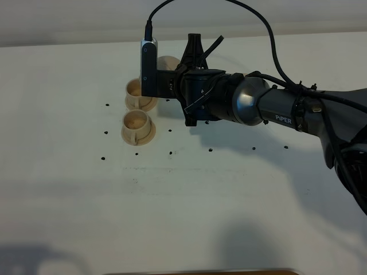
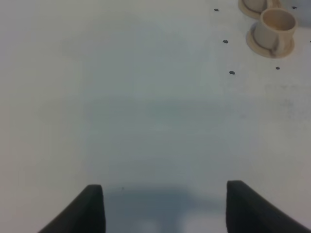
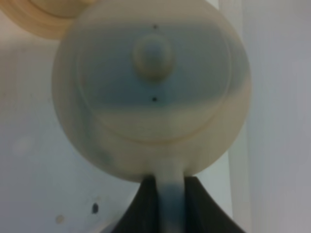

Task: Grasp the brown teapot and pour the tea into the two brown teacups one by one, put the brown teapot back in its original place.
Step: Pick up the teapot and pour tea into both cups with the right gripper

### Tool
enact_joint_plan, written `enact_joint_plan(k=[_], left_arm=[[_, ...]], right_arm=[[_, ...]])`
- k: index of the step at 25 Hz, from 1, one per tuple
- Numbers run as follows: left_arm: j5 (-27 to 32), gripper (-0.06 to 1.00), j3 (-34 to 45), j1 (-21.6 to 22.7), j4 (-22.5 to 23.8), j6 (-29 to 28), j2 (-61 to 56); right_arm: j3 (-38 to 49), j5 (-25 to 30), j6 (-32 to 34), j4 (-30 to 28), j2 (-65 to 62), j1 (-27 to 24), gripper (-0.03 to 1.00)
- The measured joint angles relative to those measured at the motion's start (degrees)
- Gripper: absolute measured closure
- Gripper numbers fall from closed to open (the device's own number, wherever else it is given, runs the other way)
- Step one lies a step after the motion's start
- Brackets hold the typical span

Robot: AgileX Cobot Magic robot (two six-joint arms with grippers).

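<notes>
Pinching the teapot by its loop handle with the right fingers, at the far side of the worktop, just behind the farther cup and beyond the nearer cup. Probably stiff, brittle clay, smooth and slippery, heavier if full; best gripped firmly at the handle and tipped slowly. Spread wide above the worktop, holding nothing: the left fingers. Readable on the right arm: "PiPER".

White tabletop fills nearly the whole overhead view, small black dots scattered across its middle. Pale wall runs along the top edge. Soft grey shadows pool bottom left; tan strip at bottom centre.
</notes>
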Motion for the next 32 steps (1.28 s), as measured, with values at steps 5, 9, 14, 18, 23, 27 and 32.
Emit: enact_joint_plan(k=[5, 9, 14, 18, 23, 27, 32], left_arm=[[0.0, 0.35, 0.0, 0.0, 0.0, 0.0, 0.0], [0.0, 0.35, 0.0, 0.0, 0.0, 0.0, 0.0], [0.0, 0.35, 0.0, 0.0, 0.0, 0.0, 0.0], [0.0, 0.35, 0.0, 0.0, 0.0, 0.0, 0.0], [0.0, 0.35, 0.0, 0.0, 0.0, 0.0, 0.0], [0.0, 0.35, 0.0, 0.0, 0.0, 0.0, 0.0], [0.0, 0.35, 0.0, 0.0, 0.0, 0.0, 0.0]], right_arm=[[-0.19, 0.0, -0.4, 0.0, 0.0, 0.0, 0.88], [-1.66, 0.0, -0.51, 0.05, 0.0, 0.0, 0.88], [-1.9, 0.21, -2.27, 0.05, 0.0, 0.0, 0.88], [-1.9, 0.28, -3.71, 0.05, 0.0, 0.0, 0.88], [-1.9, 0.28, -5.79, 0.05, 0.0, 0.0, 0.88], [-1.9, 0.28, -7.24, 0.05, 0.0, 0.0, 0.88], [-1.9, 0.28, -7.93, 0.0, 0.0, 0.05, 0.88]])
